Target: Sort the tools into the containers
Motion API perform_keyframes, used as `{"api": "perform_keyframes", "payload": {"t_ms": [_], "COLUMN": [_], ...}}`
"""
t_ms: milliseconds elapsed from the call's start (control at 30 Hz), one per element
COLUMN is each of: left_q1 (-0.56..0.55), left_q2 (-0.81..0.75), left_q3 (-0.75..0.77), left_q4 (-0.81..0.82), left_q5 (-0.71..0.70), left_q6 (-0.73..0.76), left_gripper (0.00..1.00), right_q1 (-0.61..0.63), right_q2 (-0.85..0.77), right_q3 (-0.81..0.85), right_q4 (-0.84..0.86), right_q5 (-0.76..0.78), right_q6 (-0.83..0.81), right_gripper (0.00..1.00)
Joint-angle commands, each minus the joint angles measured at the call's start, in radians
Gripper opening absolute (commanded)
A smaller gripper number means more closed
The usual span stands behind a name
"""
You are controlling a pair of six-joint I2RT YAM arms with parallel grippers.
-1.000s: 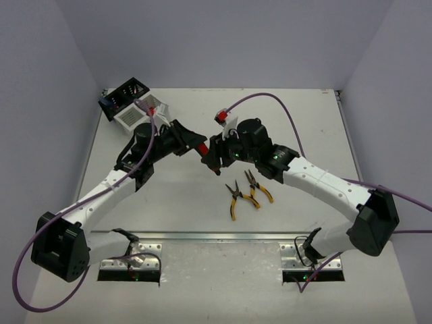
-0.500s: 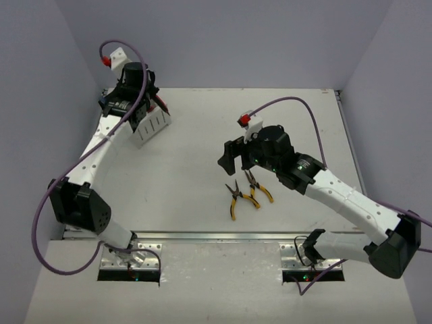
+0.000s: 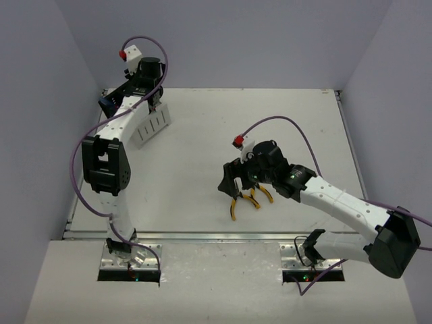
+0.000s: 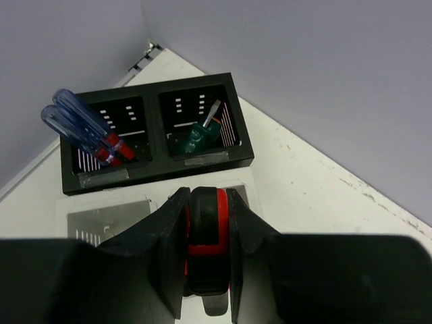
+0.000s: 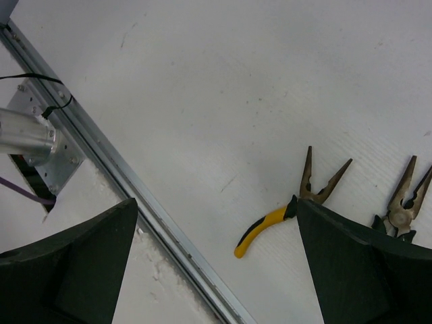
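My left gripper [image 4: 206,196] is shut on a red-black utility knife [image 4: 206,246] and holds it just above a white slotted bin [image 4: 108,219]. Behind that stands a black double bin [image 4: 152,169]: blue and red-handled screwdrivers [image 4: 84,131] in its left cell, a green-handled screwdriver [image 4: 200,135] in its right. In the top view the left gripper [image 3: 150,94] is over the bins [image 3: 152,125] at the far left. My right gripper [image 3: 236,187] is open and empty, low over two yellow-handled pliers [image 3: 234,204]. In the right wrist view, one pair of pliers [image 5: 290,212] lies between its fingers and the other [image 5: 401,202] is at the right edge.
A metal rail [image 5: 135,196] runs along the table's near edge, close to the pliers. The walls meet behind the bins at the far left corner [image 3: 104,89]. My left arm stretches along the table's left side.
My left arm has swung from the table's middle to the bins at far left, carrying the knife. My right gripper has come down and nearer, over the pliers, with its jaws open.
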Motion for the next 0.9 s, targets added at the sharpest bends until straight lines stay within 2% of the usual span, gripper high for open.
{"api": "perform_keyframes", "payload": {"t_ms": [0, 267, 333, 467, 767, 867], "left_q1": [0.008, 0.013, 0.015, 0.044, 0.050, 0.050], "left_q2": [-0.048, -0.061, -0.054, 0.004, 0.035, 0.033], "left_q3": [-0.003, 0.011, 0.013, 0.049, -0.058, -0.095], "left_q4": [0.177, 0.166, 0.205, 0.215, 0.365, 0.383], "left_q5": [-0.098, -0.023, -0.029, 0.022, -0.049, -0.026], "left_q6": [0.065, 0.020, 0.036, 0.027, 0.021, 0.007], "left_gripper": [0.00, 0.00, 0.00, 0.00, 0.00, 0.08], "right_q1": [0.001, 0.002, 0.002, 0.002, 0.002, 0.002], "right_q2": [0.019, 0.044, 0.047, 0.052, 0.074, 0.068], "right_q3": [0.044, 0.051, 0.051, 0.052, 0.076, 0.069], "right_q4": [0.047, 0.048, 0.044, 0.040, 0.015, 0.021], "right_q5": [-0.066, -0.080, -0.075, -0.074, -0.100, -0.106], "right_q6": [0.013, 0.018, 0.014, 0.009, 0.004, 0.008], "right_gripper": [0.99, 0.99, 0.99, 0.99, 0.99, 0.99]}}
